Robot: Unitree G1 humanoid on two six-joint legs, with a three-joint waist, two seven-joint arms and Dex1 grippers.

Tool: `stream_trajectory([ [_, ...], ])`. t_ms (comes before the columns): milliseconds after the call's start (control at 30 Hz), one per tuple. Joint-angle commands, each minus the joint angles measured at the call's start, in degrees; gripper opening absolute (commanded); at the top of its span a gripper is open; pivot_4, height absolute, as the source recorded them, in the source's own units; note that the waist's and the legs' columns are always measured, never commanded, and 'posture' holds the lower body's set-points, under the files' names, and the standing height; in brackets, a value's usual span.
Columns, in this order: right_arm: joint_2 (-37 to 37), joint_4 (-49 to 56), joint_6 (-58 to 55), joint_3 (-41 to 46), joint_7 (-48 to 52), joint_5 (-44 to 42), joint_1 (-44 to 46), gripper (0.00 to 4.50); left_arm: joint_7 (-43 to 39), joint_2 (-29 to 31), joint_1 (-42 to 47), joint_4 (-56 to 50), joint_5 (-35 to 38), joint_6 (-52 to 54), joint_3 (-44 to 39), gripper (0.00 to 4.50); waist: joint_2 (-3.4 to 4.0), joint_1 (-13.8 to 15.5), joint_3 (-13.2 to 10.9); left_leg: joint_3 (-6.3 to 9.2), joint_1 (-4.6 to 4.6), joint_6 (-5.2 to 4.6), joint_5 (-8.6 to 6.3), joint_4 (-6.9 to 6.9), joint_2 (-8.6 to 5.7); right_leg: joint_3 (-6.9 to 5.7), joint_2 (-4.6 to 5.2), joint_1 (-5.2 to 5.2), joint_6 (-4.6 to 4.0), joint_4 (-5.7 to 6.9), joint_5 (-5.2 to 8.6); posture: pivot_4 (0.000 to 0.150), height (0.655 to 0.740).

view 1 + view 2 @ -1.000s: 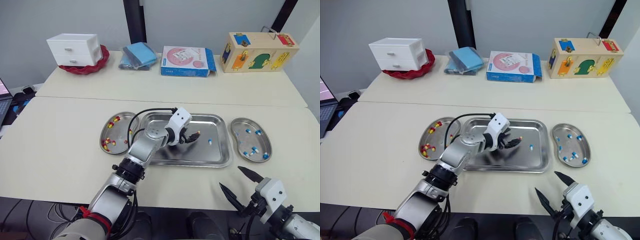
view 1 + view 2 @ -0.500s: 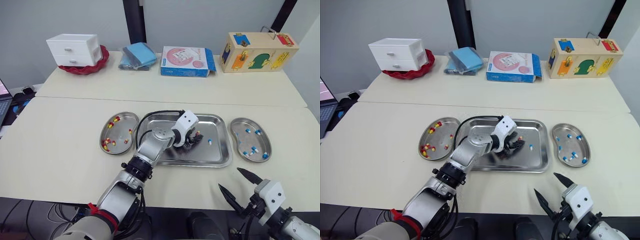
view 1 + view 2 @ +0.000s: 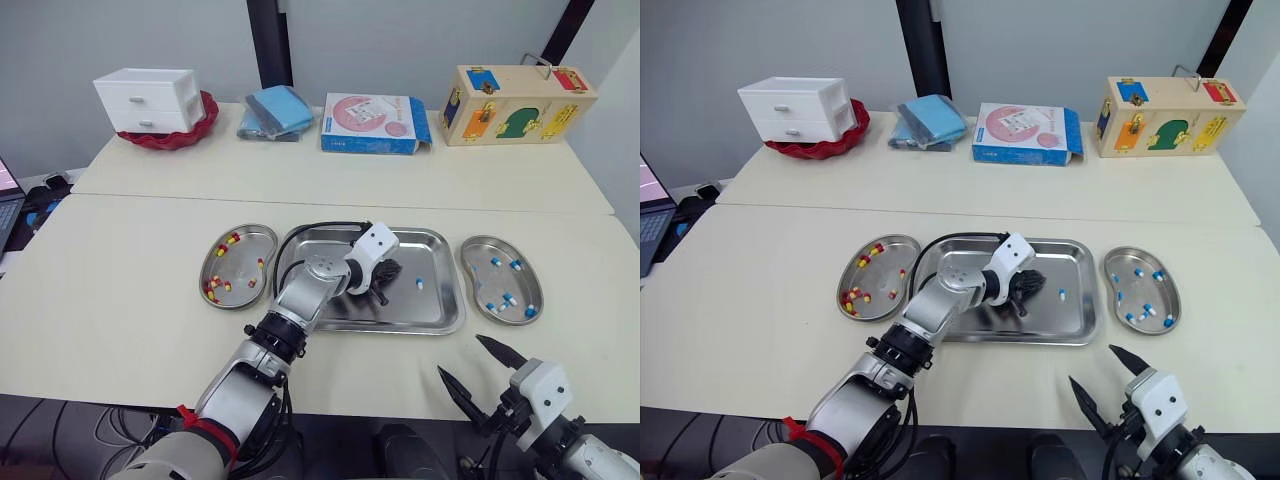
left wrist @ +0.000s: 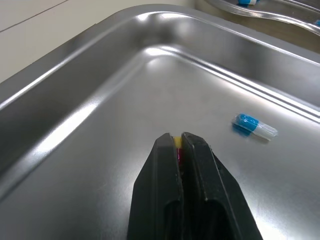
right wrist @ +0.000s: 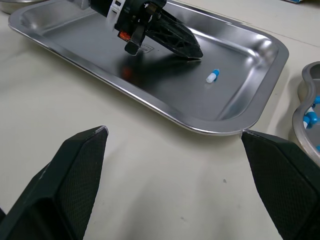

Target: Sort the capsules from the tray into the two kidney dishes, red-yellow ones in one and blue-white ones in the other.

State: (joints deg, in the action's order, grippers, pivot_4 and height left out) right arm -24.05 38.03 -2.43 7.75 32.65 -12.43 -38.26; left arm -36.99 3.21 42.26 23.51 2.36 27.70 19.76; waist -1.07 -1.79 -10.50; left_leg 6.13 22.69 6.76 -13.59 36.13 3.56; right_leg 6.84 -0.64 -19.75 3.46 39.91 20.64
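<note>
My left gripper is shut on a red-yellow capsule, which is pinched between its fingertips low over the floor of the steel tray. Just past the tips lies one blue-white capsule, seen again in the head view. The left kidney dish holds several red-yellow capsules. The right kidney dish holds several blue-white ones. My right gripper stands open over the table's front edge, short of the tray, with nothing between its fingers.
Along the far table stand a white drawer box on a red dish, folded blue cloths, a pink-and-blue carton and a wooden lock box. A laptop pokes in at the far left.
My left gripper has gone from open to shut around the red-yellow capsule in the tray and has shifted slightly right. The right gripper has stayed put.
</note>
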Motion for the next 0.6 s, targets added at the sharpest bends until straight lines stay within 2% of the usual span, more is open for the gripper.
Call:
stream_trajectory([
  [33,-0.32,2.39,1.66,0.77,-0.53,0.39,1.12,4.5,-0.92,1.77,-1.05,-10.65,2.3,3.89,-2.69,0.02,0.01,0.0,0.0,0.0,0.01,0.0,0.0,0.0,0.01,0.0,0.0,-0.01,0.0,0.0,0.0,0.15,0.74],
  [267,-2.38,1.14,2.65,0.88,0.94,0.85,4.2,4.5,-2.71,11.4,-9.56,-36.11,9.47,18.03,-9.43,0.02,0.14,-0.06,0.07,-0.01,-0.04,0.02,0.01,-0.02,0.05,0.01,0.0,0.01,0.0,0.01,0.0,0.15,0.74],
  [367,-4.31,-0.14,3.55,0.32,2.99,0.66,5.81,4.5,-1.66,16.03,-15.39,-45.52,12.88,24.01,-15.61,0.02,0.13,0.09,0.06,0.03,-0.11,0.03,0.02,0.0,0.05,-0.03,0.0,0.1,0.0,0.01,0.0,0.15,0.74],
  [467,-6.09,-1.75,4.04,-0.77,5.7,-0.23,8.16,4.5,-0.16,18.29,-20.7,-51.49,16.37,27.76,-22.88,0.02,0.11,0.1,0.05,0.0,-0.15,0.03,0.01,0.01,0.05,-0.01,0.02,0.14,0.0,0.0,0.0,0.15,0.74],
  [600,-8.38,-3.67,4.16,-3.75,9.81,-1.19,11.84,4.5,0.65,21.65,-27.63,-54.33,18.85,28.24,-30.52,0.02,0.11,0.08,0.05,0.03,-0.2,0.03,0.01,0.01,0.05,-0.03,0.03,0.17,0.0,0.01,0.0,0.15,0.74],
])
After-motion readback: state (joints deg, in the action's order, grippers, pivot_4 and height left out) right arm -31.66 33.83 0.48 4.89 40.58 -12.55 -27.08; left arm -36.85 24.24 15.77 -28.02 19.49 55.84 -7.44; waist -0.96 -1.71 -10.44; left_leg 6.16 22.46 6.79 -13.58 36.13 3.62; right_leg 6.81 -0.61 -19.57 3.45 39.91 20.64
